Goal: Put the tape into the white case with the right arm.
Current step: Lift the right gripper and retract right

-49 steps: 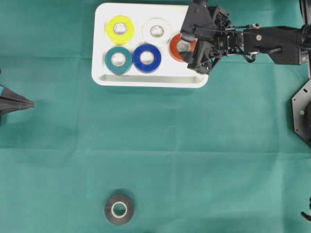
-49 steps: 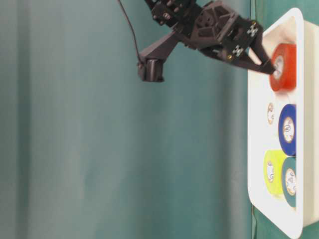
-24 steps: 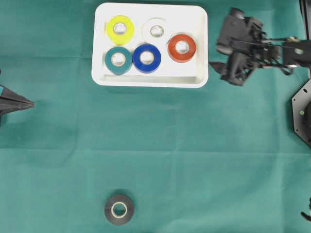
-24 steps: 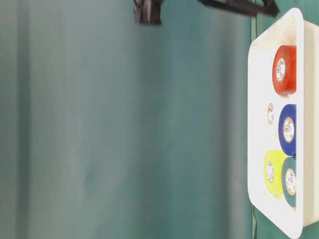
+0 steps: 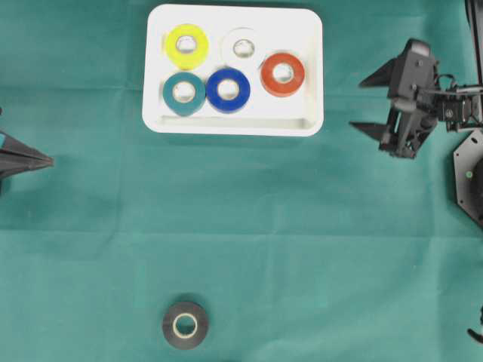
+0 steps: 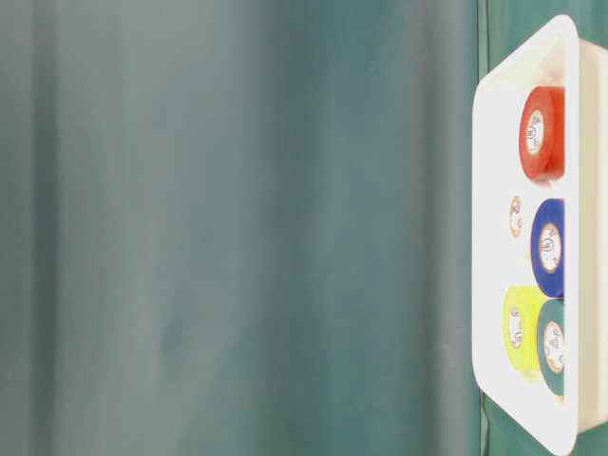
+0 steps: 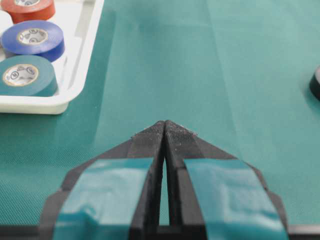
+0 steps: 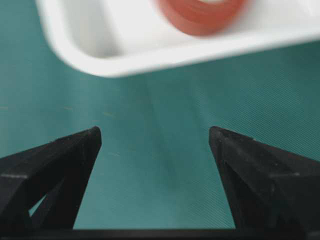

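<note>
The white case (image 5: 234, 121) sits at twelve o'clock on the green desk (image 5: 302, 249), and inside it lie five rolls: a yellow roll (image 5: 186, 46) at the case's ten o'clock corner, a white roll (image 5: 242, 47) beside it toward three o'clock, a red roll (image 5: 283, 74) near the three o'clock wall, a blue roll (image 5: 228, 90) in the middle and a teal roll (image 5: 183, 93) just beside the blue one on its nine o'clock side. Over at three o'clock of the case, clear of its rim and above bare cloth, hangs the right gripper (image 5: 366, 103) on the right arm (image 5: 445, 105), its jaws spread wide with nothing between them; the right wrist view looks between the two black fingers (image 8: 55, 165) at green cloth, with the case's rounded corner and the blurred red roll at twelve o'clock. One black roll of tape (image 5: 185, 325) lies alone on the desk at about seven o'clock, well apart from the case and from both arms. The left gripper (image 5: 47, 160) pokes in at nine o'clock, well apart from everything, and the left wrist view shows its blue-banded jaws pressed together, empty, with the teal, blue and red rolls in the case at ten o'clock and a sliver of the black roll at three o'clock. The table-level view shows only the case on edge with its rolls.
</note>
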